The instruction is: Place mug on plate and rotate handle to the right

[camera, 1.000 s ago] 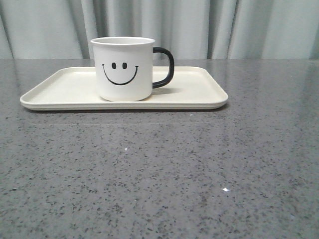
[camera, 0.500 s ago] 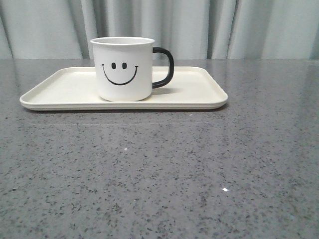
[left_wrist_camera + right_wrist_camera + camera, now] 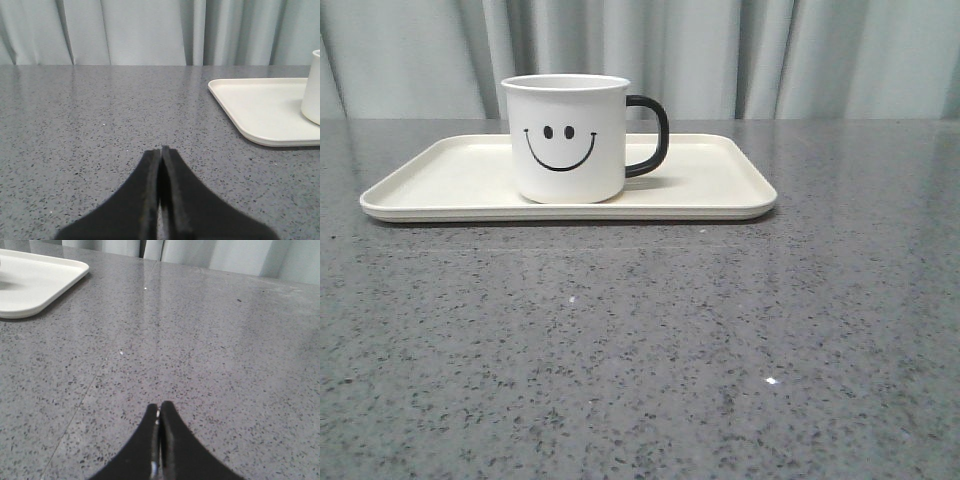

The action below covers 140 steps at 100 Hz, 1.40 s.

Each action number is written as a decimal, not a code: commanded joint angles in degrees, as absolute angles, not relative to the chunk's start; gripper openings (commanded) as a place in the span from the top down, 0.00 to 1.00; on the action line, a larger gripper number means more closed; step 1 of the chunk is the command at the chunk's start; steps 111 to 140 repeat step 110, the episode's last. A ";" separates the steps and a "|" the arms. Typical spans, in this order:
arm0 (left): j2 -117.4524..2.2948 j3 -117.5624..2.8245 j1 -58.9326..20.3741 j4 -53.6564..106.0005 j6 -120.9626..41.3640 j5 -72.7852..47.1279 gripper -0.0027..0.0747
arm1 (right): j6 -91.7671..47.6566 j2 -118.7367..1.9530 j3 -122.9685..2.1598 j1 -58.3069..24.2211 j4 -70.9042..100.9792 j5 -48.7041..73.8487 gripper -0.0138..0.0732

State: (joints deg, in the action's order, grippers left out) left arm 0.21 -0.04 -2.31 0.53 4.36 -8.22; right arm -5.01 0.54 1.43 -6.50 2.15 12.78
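Upright on the plate (image 3: 720,185), the mug (image 3: 568,138) stands a little left of the plate's middle, closer to its front rim than its back rim. Its smiley faces forward, and the handle (image 3: 650,135) points right, toward the plate's right end. Bare plate lies on both sides of the mug, with less of it beyond the handle. The plate sits flat toward the back of the bench (image 3: 640,350), its long sides running along the bench's far edge, and a curtain (image 3: 720,55) hangs just behind that edge.

A wide stretch of speckled grey bench lies open in front of the plate, and more at each end of it. Nothing stands between the plate and the near part of the bench.

Neither arm shows in the front view. Seen from the left wrist, the left gripper (image 3: 160,149) has its two black fingers pressed together with nothing between them, low over bare bench, well apart from the plate's left end. The right gripper (image 3: 159,405) is likewise closed and empty, over bare bench well clear of the plate's right corner. Neither touches the mug or plate.
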 commanded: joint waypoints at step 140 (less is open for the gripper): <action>1.91 0.59 -2.13 1.03 4.23 -3.38 0.99 | -2.81 1.80 1.62 -5.98 1.76 4.20 0.92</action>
